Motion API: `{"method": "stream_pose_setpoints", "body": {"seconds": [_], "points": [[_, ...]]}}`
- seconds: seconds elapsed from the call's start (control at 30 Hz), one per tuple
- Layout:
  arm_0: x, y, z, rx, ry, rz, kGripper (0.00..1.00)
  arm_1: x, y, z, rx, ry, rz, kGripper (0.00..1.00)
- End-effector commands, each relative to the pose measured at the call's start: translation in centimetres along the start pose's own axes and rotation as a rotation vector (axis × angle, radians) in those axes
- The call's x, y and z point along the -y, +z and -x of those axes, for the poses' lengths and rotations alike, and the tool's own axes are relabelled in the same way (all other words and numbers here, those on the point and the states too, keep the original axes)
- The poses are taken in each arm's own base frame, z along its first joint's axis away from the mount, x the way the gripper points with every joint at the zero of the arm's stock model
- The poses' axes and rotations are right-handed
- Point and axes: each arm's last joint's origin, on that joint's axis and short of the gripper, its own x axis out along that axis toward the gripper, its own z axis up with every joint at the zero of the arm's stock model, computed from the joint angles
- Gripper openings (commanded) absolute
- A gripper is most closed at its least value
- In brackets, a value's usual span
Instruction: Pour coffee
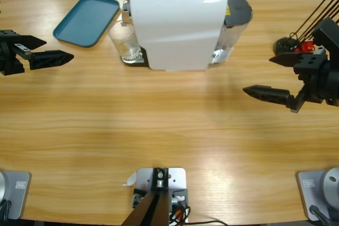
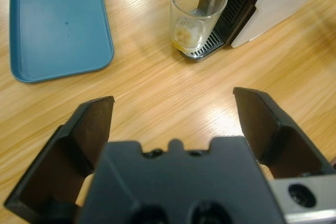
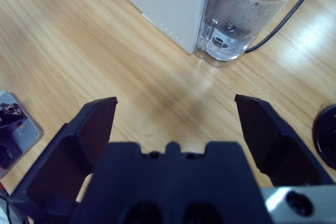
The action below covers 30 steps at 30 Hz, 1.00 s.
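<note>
White coffee machine point(image 1: 175, 25) stands at the far middle of the wooden table point(image 1: 159, 120). Clear glass point(image 2: 198, 11) sits on the machine's drip tray point(image 2: 210, 43), at its left side; the coffee point(image 2: 186, 38) is a shallow amber layer in the glass bottom. Teal tray point(image 1: 87, 19) lies just left of the glass. Left gripper point(image 2: 173, 114) well left of the machine, jaws spread, holding nothing. Right gripper point(image 3: 176, 114) well right of the machine, facing its clear water tank point(image 3: 239, 14), jaws likewise spread and empty.
</note>
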Motion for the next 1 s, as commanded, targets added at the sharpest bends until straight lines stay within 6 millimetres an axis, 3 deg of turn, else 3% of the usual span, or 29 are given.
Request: {"method": "stream_pose_setpoints", "body": {"seconds": [0.03,1.0], "points": [[0.10,-1.25,-1.28,-0.064,-0.016,-0.011,0.996,-0.16,-1.15,-0.24,-0.025,0.004,-0.007,0.996],[0.15,-1.24,-1.67,-0.077,-0.030,-0.009,0.996,-0.13,-1.10,-0.54,-0.038,0.004,-0.011,0.991]]}}
